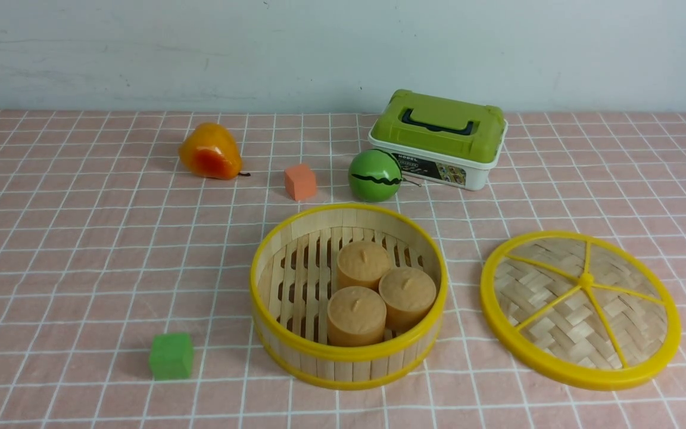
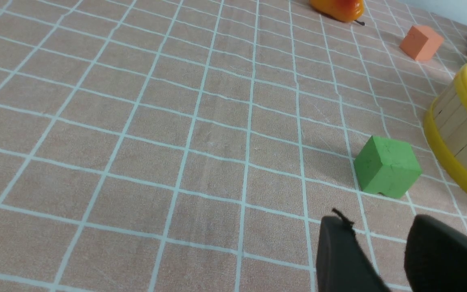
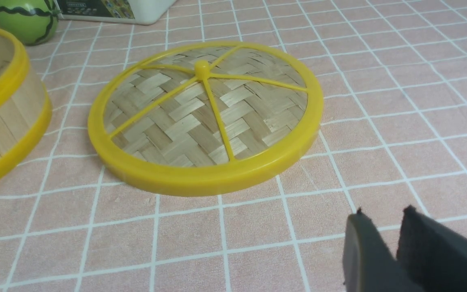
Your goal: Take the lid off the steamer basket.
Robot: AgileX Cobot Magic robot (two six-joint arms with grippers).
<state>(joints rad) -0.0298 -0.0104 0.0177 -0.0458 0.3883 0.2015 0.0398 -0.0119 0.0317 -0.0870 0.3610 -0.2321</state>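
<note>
The lid lies flat on the surface, knob side up, just to the right of the steamer basket and apart from it by a narrow strip of cloth. Its woven bamboo panel, yellow rim, five yellow spokes and centre knob are all in plain view.

The steamer basket stands open near the middle of the surface. Three tan cylindrical buns sit inside it, bunched together toward its right side on the slatted floor.

Behind the basket, a green ball with a black wavy stripe rests just in front of a white box with a green lid and a dark handle. A label on the box's front carries small print and pictures, too small to read. Left of the ball sits an orange cube, and further left an orange-yellow pear. A green cube sits near the front, to the left of the basket and clear of it. The surface is covered with a pink cloth with a white grid. Nothing lies on or against the lid.

In the left wrist view, the left end effector hangs over bare cloth near the green cube, its two dark fingers spread with nothing between them. In the right wrist view, the right end effector hovers over the cloth beside the lid, well off its rim; its fingers stand slightly parted and hold nothing.
</note>
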